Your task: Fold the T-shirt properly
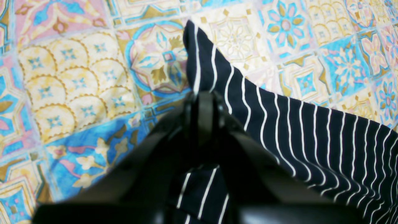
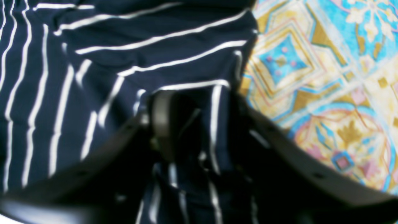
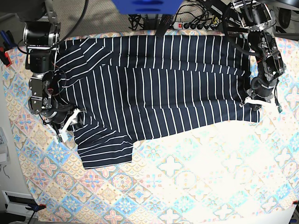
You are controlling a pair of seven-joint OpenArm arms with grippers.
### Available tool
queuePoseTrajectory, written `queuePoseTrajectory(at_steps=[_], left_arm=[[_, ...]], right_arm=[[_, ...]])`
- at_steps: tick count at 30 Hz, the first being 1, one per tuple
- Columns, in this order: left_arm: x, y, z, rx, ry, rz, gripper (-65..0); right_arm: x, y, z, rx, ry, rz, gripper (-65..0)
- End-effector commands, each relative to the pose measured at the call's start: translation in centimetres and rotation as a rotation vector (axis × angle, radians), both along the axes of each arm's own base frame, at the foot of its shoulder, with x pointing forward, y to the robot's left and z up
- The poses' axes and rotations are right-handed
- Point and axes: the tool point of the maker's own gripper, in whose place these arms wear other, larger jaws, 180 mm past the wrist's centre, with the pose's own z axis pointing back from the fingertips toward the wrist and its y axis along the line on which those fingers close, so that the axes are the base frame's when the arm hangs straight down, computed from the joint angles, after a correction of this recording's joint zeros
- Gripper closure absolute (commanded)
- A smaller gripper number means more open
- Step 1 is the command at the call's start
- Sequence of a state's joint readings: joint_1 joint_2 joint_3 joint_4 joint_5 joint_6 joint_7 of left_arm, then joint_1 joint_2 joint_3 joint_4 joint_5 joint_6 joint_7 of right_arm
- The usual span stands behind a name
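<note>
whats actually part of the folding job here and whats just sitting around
Part of the job:
- T-shirt, spread out flat
- left gripper, shut on the T-shirt's corner
- right gripper, closing on the T-shirt's edge

Just there:
- patterned cloth under the shirt
- power strip and cables at the left edge

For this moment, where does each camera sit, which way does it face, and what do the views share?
Left wrist: on the left arm, facing down past the left gripper clamping the T-shirt.
Right wrist: on the right arm, facing down past the right gripper closing on stripes.
Base: overhead, facing down; both arms show.
Shared: shirt on the patterned cloth.
</note>
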State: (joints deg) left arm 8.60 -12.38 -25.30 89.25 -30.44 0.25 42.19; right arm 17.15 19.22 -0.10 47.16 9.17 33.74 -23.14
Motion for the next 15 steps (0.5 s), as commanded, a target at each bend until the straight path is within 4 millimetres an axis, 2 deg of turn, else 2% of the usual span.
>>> queuePoseTrajectory(at_steps=[1,4,5,10,15], left_arm=[[0.7,0.7,1.4,0.025,-0.044,0.004,0.0],[0.7,0.7,1.4,0.025,-0.043,0.004,0.0],[0.7,0.7,1.4,0.025,-0.043,0.004,0.0],[0.6,0.7,1.3,0.025,-0.041,0.004,0.0],[0.3,0.7,1.3,0.028,-0.037,0.002,0.0]], right_arm=[[1.9,-1.1,2.3,-0.002,-0.077,-0.017,-14.4],[2.2,-1.1,2.6,0.001,-0.093,-0.018,-1.5],[2.2,-1.1,2.7,-0.002,-0.093,-0.016,0.0],[3.1,-0.8,4.9,-0.022,-0.157,0.008,0.0],[1.7,-2.6,6.2,-0.035,-0.208,-0.04,0.0]])
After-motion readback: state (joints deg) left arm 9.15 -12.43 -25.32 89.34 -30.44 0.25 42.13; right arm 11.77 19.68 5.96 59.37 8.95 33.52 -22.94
